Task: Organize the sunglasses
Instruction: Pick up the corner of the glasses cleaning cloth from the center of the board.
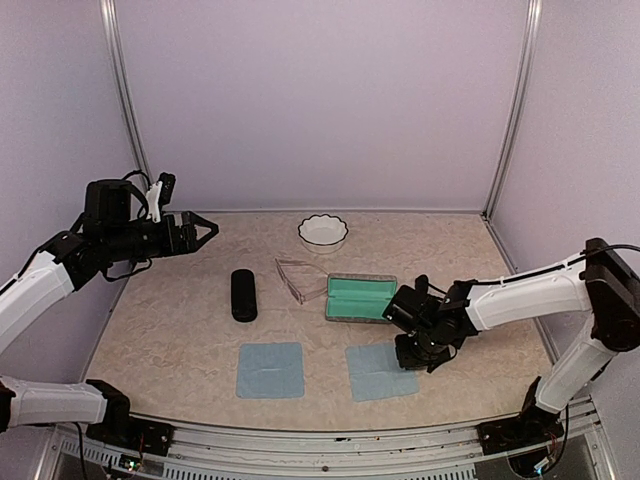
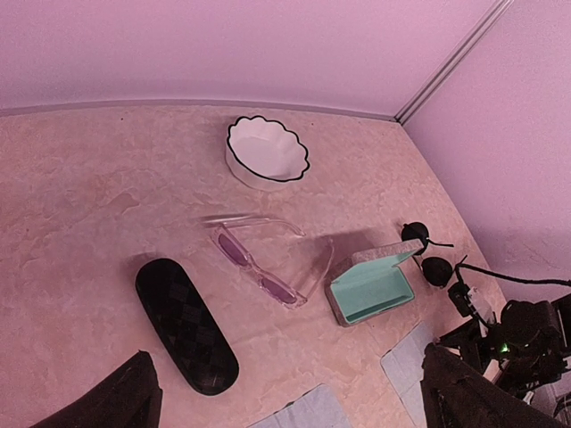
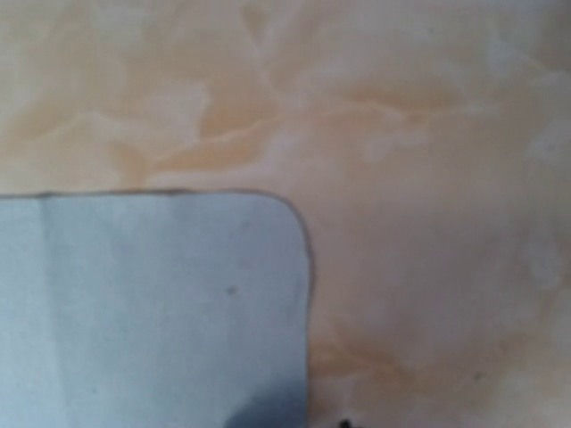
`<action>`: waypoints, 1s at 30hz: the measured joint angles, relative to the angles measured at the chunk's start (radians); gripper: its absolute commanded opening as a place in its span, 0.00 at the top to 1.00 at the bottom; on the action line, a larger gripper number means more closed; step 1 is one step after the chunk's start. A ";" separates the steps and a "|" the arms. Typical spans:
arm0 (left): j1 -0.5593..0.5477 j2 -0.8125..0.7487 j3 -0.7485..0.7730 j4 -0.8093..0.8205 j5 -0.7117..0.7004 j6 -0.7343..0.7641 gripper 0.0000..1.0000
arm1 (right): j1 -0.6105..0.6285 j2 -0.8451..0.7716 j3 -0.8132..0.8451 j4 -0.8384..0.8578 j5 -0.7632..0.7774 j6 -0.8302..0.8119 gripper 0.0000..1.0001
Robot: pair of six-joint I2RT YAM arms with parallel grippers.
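Note:
The pale translucent pinkish sunglasses lie unfolded on the table between the black oblong case and the open grey case with teal lining. They also show in the left wrist view. The round dark-lensed sunglasses lie just right of the teal-lined case, close to the right arm. My left gripper is raised high at the left, open and empty, its fingers wide apart. My right gripper is low over the right blue cloth's corner; its fingers are hidden.
A white scalloped bowl stands at the back middle. Two blue cloths lie near the front edge, one on the left and one on the right. Walls enclose the table on three sides.

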 measured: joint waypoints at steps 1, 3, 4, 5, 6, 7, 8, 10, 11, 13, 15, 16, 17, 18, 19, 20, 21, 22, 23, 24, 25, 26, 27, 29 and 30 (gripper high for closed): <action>0.000 0.000 0.000 0.000 0.000 0.000 0.01 | 0.004 0.006 0.005 -0.004 0.006 0.000 0.77; 0.000 0.000 0.000 0.000 0.000 0.002 0.01 | 0.011 0.014 0.014 -0.014 0.014 0.001 0.78; 0.000 0.000 0.000 0.000 0.000 0.002 0.01 | 0.014 0.019 0.020 -0.019 0.020 0.003 0.79; 0.000 0.000 0.000 0.000 0.000 0.003 0.01 | 0.016 0.022 0.023 -0.023 0.024 0.003 0.80; 0.000 0.000 0.000 0.000 0.000 0.003 0.01 | 0.019 0.024 0.025 -0.025 0.026 0.004 0.81; 0.000 0.000 0.000 0.000 0.000 0.003 0.01 | 0.022 0.027 0.027 -0.026 0.029 0.004 0.82; 0.000 0.000 0.000 0.000 0.000 0.003 0.01 | 0.024 0.029 0.029 -0.027 0.031 0.005 0.84; 0.000 0.000 0.000 0.000 0.000 0.003 0.01 | 0.027 0.031 0.031 -0.026 0.033 0.010 0.87; 0.000 0.000 0.000 0.000 0.000 0.003 0.01 | 0.028 0.031 0.031 -0.024 0.032 0.011 0.89; 0.000 0.000 0.000 0.000 0.000 0.003 0.01 | 0.031 0.032 0.032 -0.022 0.031 0.016 0.94; 0.000 0.000 0.000 0.000 0.000 0.004 0.01 | 0.034 0.034 0.032 -0.016 0.031 0.017 1.00; 0.000 0.000 0.000 0.000 0.000 0.003 0.01 | 0.034 0.034 0.033 -0.013 0.029 0.019 1.00; 0.000 0.000 0.000 0.000 0.000 0.004 0.01 | 0.034 0.034 0.033 -0.009 0.027 0.022 1.00; 0.000 0.000 0.000 0.000 0.000 0.004 0.01 | 0.034 0.034 0.033 -0.010 0.027 0.022 1.00; 0.000 0.000 0.000 0.000 0.000 0.004 0.01 | 0.034 0.034 0.033 -0.010 0.027 0.024 1.00; 0.000 0.000 0.000 0.000 0.000 0.003 0.01 | 0.034 0.034 0.033 -0.010 0.027 0.025 1.00; 0.000 0.000 0.000 0.000 0.000 0.003 0.01 | 0.035 0.034 0.033 -0.010 0.027 0.026 1.00; 0.000 0.000 0.000 0.000 0.000 0.003 0.01 | 0.036 0.034 0.033 -0.010 0.027 0.026 1.00; 0.000 0.000 0.000 0.000 0.000 0.003 0.01 | 0.036 0.034 0.033 -0.010 0.027 0.026 1.00; 0.000 0.000 0.000 0.000 0.000 0.003 0.01 | 0.037 0.034 0.033 -0.010 0.029 0.026 1.00; 0.000 0.000 0.000 0.000 0.000 0.003 0.01 | 0.037 0.034 0.033 -0.010 0.031 0.026 1.00; 0.000 0.000 0.000 0.000 0.000 0.003 0.01 | 0.037 0.033 0.032 -0.010 0.032 0.026 1.00; 0.000 0.000 0.000 0.000 0.000 0.003 0.01 | 0.036 0.032 0.032 -0.010 0.034 0.026 1.00; 0.000 0.000 0.000 0.000 0.000 0.003 0.01 | 0.029 0.028 0.028 -0.009 0.040 0.024 1.00; 0.000 0.000 0.000 0.000 0.000 0.003 0.01 | 0.025 0.024 0.024 -0.009 0.042 0.021 1.00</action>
